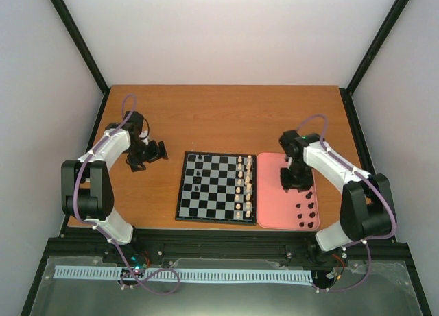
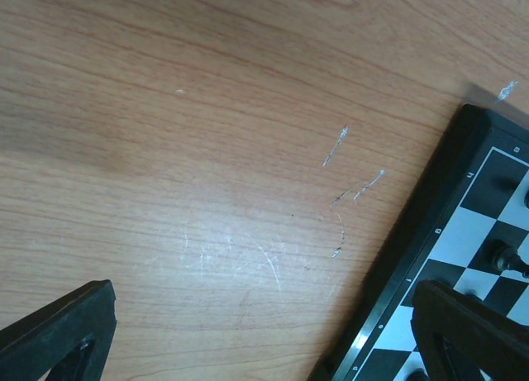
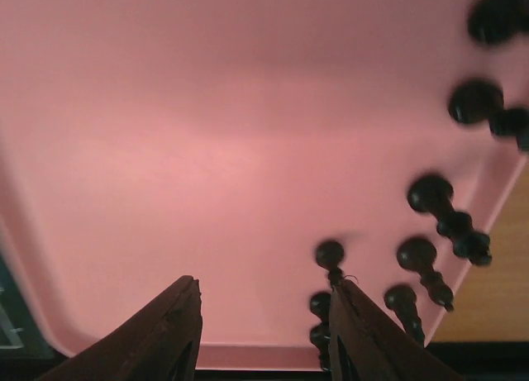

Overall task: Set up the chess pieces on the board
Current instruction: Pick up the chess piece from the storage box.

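now holds right claw (image 3: 264, 302) half open just above pink tray (image 3: 207, 150), lining up on black chess pieces (image 3: 434, 195) clustered at its near corner; hangs left claw (image 2: 264, 315) wide over worktop (image 2: 207, 150) beside board (image 1: 214, 187), out of the way.

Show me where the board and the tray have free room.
The board is bare in its middle columns, between a few black pieces at left and two white rows at right. The pink tray is free beside the board; other black pieces crowd its near right corner.
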You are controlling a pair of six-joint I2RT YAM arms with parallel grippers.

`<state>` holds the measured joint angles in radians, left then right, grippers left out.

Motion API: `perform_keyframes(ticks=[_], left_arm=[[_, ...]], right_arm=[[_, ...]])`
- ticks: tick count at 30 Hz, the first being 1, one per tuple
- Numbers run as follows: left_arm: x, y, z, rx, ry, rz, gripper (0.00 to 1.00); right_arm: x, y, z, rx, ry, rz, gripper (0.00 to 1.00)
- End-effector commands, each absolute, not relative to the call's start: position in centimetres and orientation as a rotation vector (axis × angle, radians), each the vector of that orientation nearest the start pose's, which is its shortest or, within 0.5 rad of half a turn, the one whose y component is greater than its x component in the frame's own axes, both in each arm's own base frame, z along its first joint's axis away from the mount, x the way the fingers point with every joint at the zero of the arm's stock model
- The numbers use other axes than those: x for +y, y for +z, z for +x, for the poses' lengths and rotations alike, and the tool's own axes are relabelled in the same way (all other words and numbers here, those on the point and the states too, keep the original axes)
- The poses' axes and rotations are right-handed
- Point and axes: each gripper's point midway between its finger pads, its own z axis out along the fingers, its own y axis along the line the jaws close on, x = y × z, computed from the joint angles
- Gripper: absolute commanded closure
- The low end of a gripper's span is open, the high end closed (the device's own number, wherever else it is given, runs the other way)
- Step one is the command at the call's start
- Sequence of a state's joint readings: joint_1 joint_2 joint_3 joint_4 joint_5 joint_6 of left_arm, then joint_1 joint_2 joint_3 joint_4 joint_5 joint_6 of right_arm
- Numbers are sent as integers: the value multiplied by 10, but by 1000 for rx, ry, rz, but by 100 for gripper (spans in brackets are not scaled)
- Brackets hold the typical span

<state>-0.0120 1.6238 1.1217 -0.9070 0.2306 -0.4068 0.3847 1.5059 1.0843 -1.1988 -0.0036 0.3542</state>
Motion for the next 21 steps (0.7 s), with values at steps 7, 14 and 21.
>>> perform_keyframes(ticks=[7, 14, 21], left_arm=[[-46, 83, 325, 2924, -432, -554, 0], [-46, 81, 324, 2928, -426, -555, 0], [-46, 79, 324, 2934, -426, -556, 0]], right_arm=[[47, 50, 202, 3206, -5, 274, 57], [42, 33, 190, 3242, -27, 358, 67], [42, 27, 186, 3257, -22, 399, 69]])
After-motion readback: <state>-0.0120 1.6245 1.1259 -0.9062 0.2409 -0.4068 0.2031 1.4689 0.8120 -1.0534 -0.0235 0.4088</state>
